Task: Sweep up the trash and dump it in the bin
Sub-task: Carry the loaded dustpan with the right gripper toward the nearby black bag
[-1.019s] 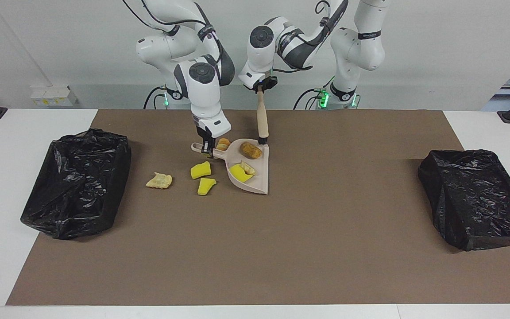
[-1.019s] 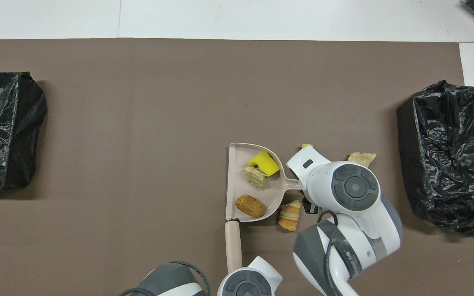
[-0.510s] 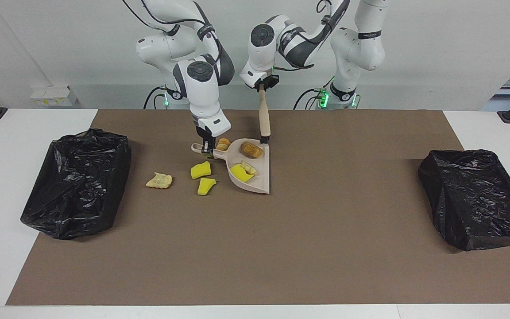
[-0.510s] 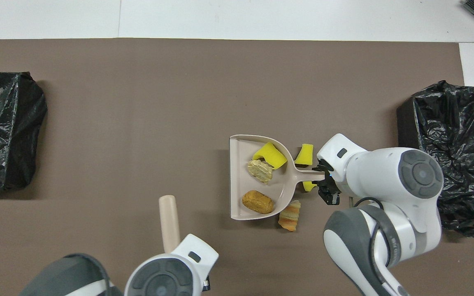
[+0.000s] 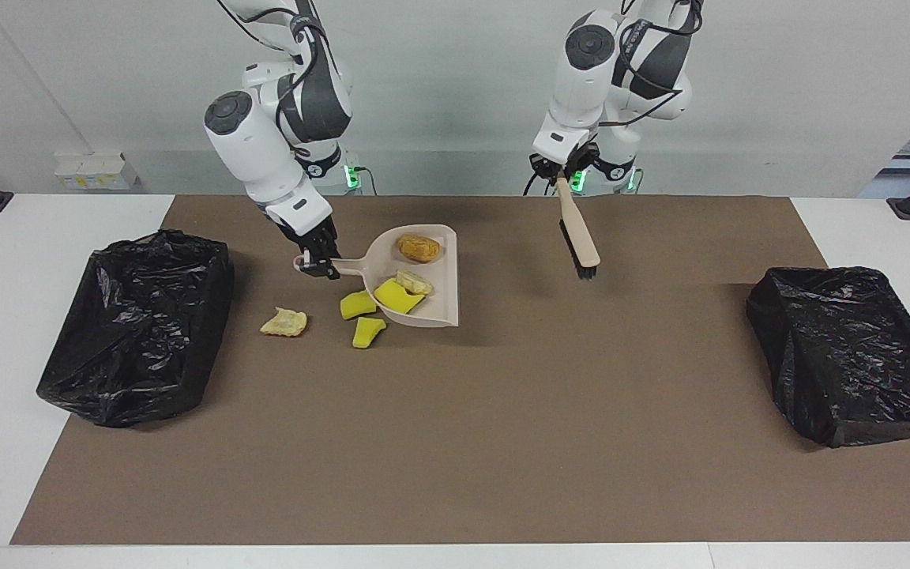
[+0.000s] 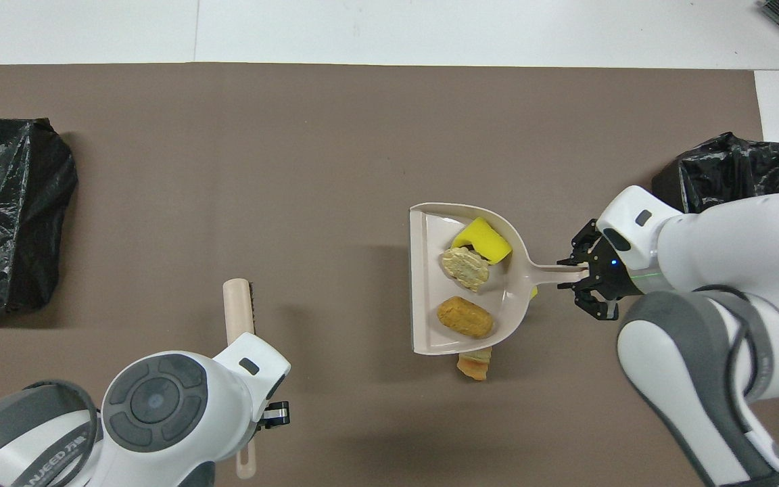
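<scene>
Facing view: the right gripper (image 5: 321, 265) is clamped on the handle of the beige dustpan (image 5: 439, 296), raised off the brown mat (image 5: 502, 435). In the pan lie a brown bread piece (image 5: 419, 247), a yellow sponge chunk (image 5: 398, 295) and a tan scrap (image 5: 413, 281). Below the gripper, on the mat, lie two yellow chunks (image 5: 357, 304) and a tan piece (image 5: 284, 322), near the black bin (image 5: 139, 324). The left gripper (image 5: 562, 175) is clenched on the brush (image 5: 579, 233), in the air.

Overhead view: a striped scrap (image 6: 475, 364) shows under the pan's edge.
</scene>
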{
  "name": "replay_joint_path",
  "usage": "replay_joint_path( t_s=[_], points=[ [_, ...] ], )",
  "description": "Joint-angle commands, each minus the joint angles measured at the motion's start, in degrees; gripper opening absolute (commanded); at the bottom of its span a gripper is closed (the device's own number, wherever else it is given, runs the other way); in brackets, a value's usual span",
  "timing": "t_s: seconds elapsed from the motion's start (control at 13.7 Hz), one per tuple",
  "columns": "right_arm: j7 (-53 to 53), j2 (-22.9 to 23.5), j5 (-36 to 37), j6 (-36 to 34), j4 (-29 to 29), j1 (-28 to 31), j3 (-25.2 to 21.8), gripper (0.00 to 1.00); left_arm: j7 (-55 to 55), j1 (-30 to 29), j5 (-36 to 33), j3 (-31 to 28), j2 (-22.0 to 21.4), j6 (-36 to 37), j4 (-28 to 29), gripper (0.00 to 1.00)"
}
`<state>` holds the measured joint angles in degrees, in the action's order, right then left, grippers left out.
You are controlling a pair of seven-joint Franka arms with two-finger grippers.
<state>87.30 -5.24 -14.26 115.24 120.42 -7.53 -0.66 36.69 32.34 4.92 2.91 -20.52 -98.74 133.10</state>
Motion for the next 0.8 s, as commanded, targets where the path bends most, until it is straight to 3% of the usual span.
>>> replay_joint_path(
  t_s=[0.0, 0.29, 0.58, 0.73],
  points=[
    [4.7, 2.51, 1.59, -7.46, -6.93, 4.44, 0.31, 0.0, -2.59, -0.01, 0.44, 0.69, -2.43, -5.12, 4.26, 0.0],
    [12.16, 6.99, 5.81, -14.25, -15.72, 12.61, 0.31, 0.0, 4.93, 13.76, 1.41, 0.87, -1.99, -14.6, 11.63, 0.0],
    [16.31, 7.53, 11.35, -13.56, -18.02, 20.26, 0.22, 0.0, 17.69, 27.39, 5.52, 0.87, -0.06, -22.79, 13.93, 0.0],
    [18.59, 7.88, 12.85, -13.12, -20.21, 24.03, 0.22, 0.0, 19.82, 30.92, 6.51, 0.87, 1.61, -25.08, 14.29, 0.0]
  ],
)
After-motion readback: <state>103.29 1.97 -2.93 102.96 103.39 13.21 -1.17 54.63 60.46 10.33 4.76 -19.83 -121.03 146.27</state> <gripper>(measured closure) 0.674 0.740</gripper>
